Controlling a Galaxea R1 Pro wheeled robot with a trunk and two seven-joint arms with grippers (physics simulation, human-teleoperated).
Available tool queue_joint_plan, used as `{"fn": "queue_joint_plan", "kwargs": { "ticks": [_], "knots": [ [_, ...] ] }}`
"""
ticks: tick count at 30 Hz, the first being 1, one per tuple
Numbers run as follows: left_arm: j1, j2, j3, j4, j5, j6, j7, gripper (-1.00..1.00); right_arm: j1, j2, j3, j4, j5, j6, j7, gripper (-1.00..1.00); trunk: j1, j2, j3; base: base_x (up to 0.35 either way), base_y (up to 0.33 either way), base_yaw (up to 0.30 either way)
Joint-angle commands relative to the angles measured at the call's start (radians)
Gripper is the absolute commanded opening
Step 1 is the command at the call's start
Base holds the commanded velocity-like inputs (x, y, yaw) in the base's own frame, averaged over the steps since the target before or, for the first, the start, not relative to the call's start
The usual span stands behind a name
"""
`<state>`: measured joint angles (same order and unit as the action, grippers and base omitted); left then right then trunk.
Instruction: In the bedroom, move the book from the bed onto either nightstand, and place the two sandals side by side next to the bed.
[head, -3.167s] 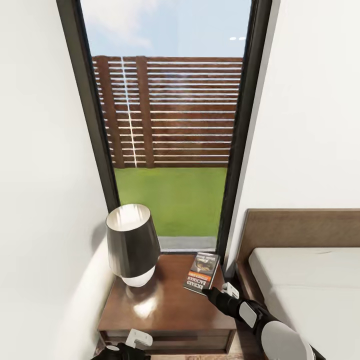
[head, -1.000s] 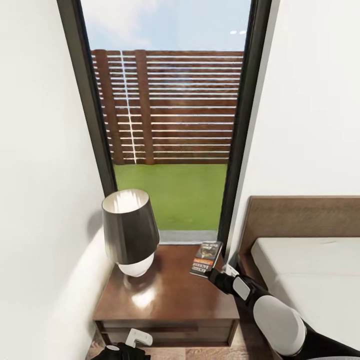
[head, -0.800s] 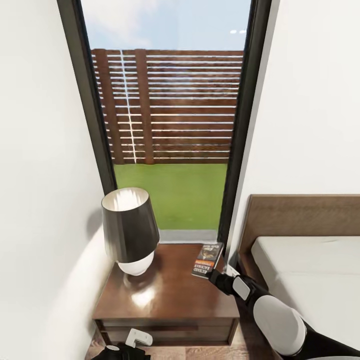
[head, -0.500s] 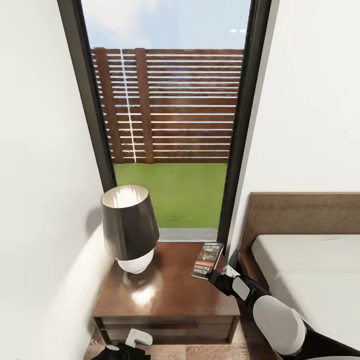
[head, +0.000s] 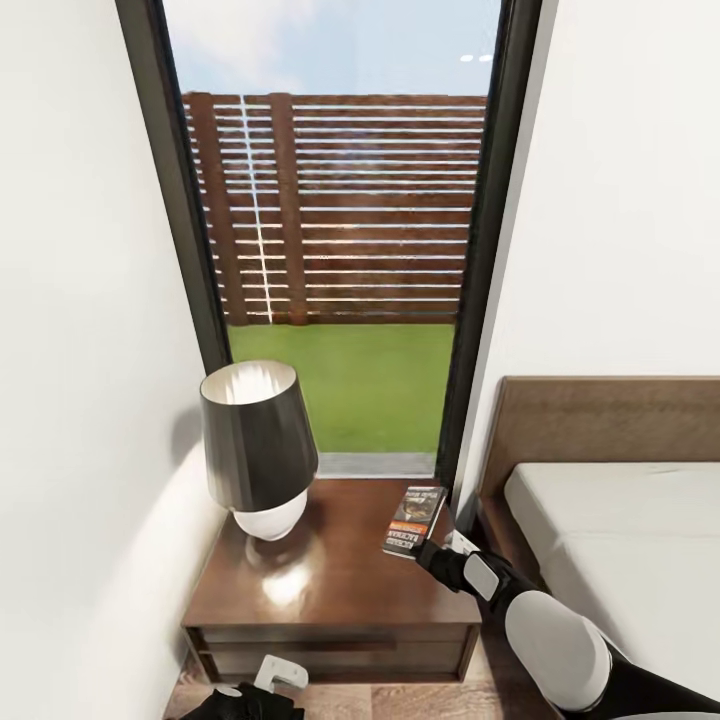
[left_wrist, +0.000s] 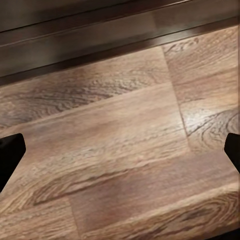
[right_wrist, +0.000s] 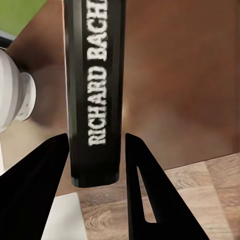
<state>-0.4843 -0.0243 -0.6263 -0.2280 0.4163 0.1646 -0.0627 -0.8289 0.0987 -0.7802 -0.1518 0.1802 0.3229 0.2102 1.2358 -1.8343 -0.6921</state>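
The right tool (right_wrist: 95, 165) is pinching the book (head: 413, 520) by its spine just over the nightstand (head: 330, 590) edge beside the bed (head: 620, 540), not yet releasing it, while the left tool (left_wrist: 120, 155) is hanging spread above the floor (left_wrist: 120, 130), sandals remaining.

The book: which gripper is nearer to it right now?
Right. The right gripper grips the book at its near end over the nightstand; the left gripper sits low before the nightstand's front.
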Motion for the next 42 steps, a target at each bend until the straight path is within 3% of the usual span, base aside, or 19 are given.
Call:
{"fn": "queue_joint_plan", "kwargs": {
  "ticks": [1, 14, 38, 42],
  "knots": [
    [-0.003, 0.000, -0.003, -0.002, 0.005, 0.008, -0.002, 1.00, 0.000, 0.001, -0.008, -0.004, 0.008, 0.007, 0.005, -1.00, 0.004, -0.008, -0.004, 0.000, 0.000, 0.000],
    [-0.087, 0.001, 0.005, -0.101, 0.011, 0.157, -0.003, 1.00, -0.002, 0.002, -0.008, -0.003, 0.010, 0.007, 0.005, -1.00, 0.054, -0.099, -0.045, 0.000, 0.000, 0.000],
    [-0.093, -0.002, 0.005, -0.131, 0.006, 0.172, 0.001, 1.00, -0.048, 0.004, -0.005, -0.003, 0.012, 0.011, -0.087, -1.00, 0.146, -0.267, -0.120, 0.000, 0.000, 0.000],
    [-0.093, -0.002, 0.005, -0.131, 0.006, 0.172, 0.002, 1.00, -0.068, 0.012, -0.004, -0.003, 0.013, 0.050, -0.088, -1.00, 0.161, -0.295, -0.133, 0.000, 0.000, 0.000]
  ]
}}
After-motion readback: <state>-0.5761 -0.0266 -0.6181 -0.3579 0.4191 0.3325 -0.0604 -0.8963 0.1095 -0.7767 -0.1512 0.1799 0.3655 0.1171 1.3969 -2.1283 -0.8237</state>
